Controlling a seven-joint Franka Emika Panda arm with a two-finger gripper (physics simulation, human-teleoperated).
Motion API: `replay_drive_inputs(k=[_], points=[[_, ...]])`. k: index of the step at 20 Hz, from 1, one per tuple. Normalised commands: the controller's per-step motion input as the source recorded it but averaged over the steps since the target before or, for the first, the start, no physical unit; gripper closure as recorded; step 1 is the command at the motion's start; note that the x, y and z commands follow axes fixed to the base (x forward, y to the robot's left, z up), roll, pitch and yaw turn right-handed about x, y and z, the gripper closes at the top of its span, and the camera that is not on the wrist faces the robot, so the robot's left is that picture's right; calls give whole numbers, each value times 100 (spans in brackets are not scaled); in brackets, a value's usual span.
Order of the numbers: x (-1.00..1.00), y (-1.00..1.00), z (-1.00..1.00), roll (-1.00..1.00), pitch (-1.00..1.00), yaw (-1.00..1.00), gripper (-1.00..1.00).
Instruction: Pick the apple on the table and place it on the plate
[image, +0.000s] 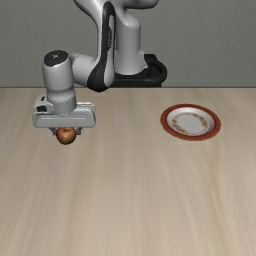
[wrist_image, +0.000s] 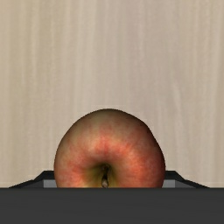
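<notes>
The pincer (image: 65, 129) hangs low over the apple (image: 66, 137), well apart from the plate (image: 165, 121), out towards the exterior view's left of it. The apple sits tucked directly beneath the pincer, at or just above the pale wooden bench (image: 140, 200). You cannot tell from either view whether the pincer is clenched on the fruit or only straddling it.

From the wrist view you see the apple (wrist_image: 109, 149) close up. It is red blushed with yellow-green, and its dimpled end faces the camera. Judge it to be firm and of modest weight, with a smooth, rounded skin that could slide under a weak or off-centre hold. It should bear a solid squeeze without harm, though too hard a pinch would likely bruise it. The best purchase looks to be across its widest girth, at two opposite flanks, with the dimple kept clear of the contact.

The plate, white in the middle with a red-brown rim, lies flat and bare, and the bench between it and the apple is unobstructed. Being round, the fruit may roll once set down, so aim for the plate's middle and let go low.

You can read no brand, label or writing on the apple, the plate, the bench or the grey-and-white arm (image: 105, 45).
</notes>
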Motion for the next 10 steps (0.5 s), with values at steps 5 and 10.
replay_drive_inputs(k=[5, 10], points=[[0, 0, 40, 0, 0, 0, 100], [0, 0, 100, 0, 0, 0, 100]])
